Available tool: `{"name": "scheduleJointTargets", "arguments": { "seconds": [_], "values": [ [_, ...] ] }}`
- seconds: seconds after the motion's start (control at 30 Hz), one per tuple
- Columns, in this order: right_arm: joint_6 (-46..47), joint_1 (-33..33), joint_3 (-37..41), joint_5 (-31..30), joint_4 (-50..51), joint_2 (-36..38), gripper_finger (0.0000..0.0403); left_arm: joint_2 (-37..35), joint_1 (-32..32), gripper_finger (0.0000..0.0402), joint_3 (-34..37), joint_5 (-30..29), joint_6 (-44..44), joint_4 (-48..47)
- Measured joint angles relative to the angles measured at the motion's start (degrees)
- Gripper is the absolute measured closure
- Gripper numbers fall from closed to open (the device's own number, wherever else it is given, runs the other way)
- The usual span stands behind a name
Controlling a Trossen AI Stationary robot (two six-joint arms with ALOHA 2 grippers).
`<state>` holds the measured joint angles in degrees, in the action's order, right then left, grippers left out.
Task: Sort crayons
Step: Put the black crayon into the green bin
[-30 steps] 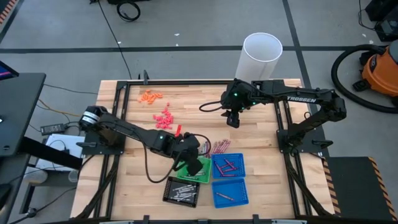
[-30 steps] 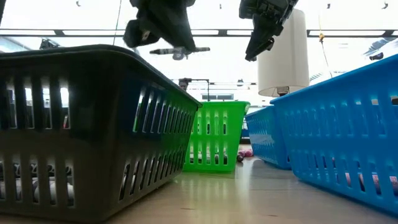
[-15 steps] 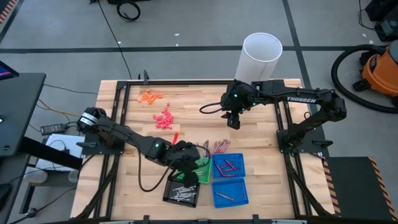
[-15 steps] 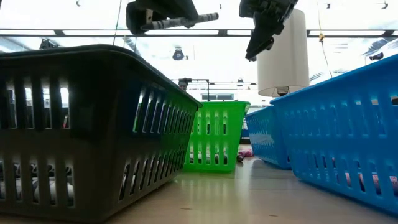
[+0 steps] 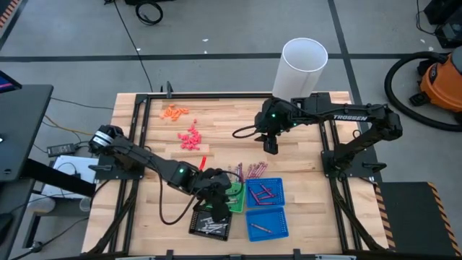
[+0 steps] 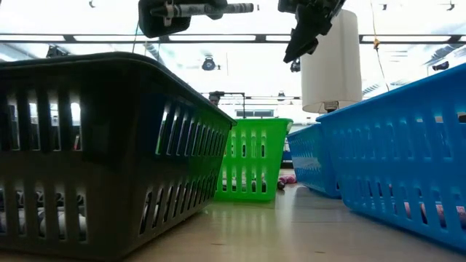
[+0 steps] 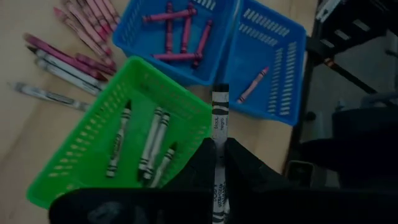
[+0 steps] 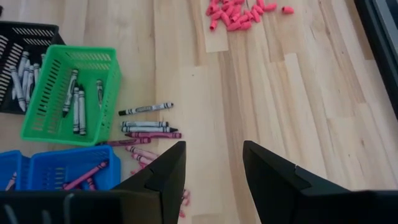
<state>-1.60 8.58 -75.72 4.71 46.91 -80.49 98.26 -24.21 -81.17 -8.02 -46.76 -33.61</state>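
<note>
Over the trays, the left gripper (image 5: 214, 196) is hovering, jaws clamped on a grey crayon (image 7: 219, 149) — it seems to sit between the green tray (image 7: 81, 149) and the black tray (image 5: 210, 221). Loose crayons (image 8: 146, 127) are lying beside the blue trays (image 5: 266, 208). Farther back, the right gripper (image 5: 269, 146) is waiting above bare table (image 5: 303, 144), jaws apart.

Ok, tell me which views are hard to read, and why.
Low view: bright ceiling lights behind turn the left gripper and black basket into silhouettes. Left wrist view: dim, its fingers nearly black around the grey crayon. Right wrist and high views: evenly lit, readable.
</note>
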Motion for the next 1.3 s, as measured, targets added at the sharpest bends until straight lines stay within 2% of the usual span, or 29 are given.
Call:
{"name": "scheduleJointTargets", "arguments": {
  "seconds": [0.13,0.33,0.5,0.7,0.97,1.17,1.3],
  "values": [
    [0.5,-0.2,0.0,-0.1,-1.8,0.0,0.0235,0.0,-0.2,0.0385,0.0,0.6,0.7,-0.1],
    [1.6,-0.3,0.0,-0.4,-5.4,0.0,0.0235,1.8,-0.2,0.0385,0.0,-1.1,7.1,-0.8],
    [1.6,-0.4,0.0,-0.2,-5.3,0.0,0.0235,5.8,0.0,0.0385,0.0,-3.6,14.0,-1.6],
    [1.6,-0.4,0.0,-0.2,-5.3,0.0,0.0235,11.3,2.0,0.0380,0.0,-4.3,15.9,-1.9],
    [1.4,-0.4,0.0,-0.2,-5.3,0.0,0.0235,15.8,3.8,0.0314,0.0,-1.4,14.0,-1.8],
    [1.0,-0.4,0.0,-0.3,-5.3,0.0,0.0235,14.0,5.1,0.0254,0.0,1.8,10.8,-1.8],
    [1.0,-0.4,0.0,-0.3,-5.3,0.0,0.0235,11.4,6.0,0.0238,0.0,2.5,10.2,-2.4]
  ]
}}
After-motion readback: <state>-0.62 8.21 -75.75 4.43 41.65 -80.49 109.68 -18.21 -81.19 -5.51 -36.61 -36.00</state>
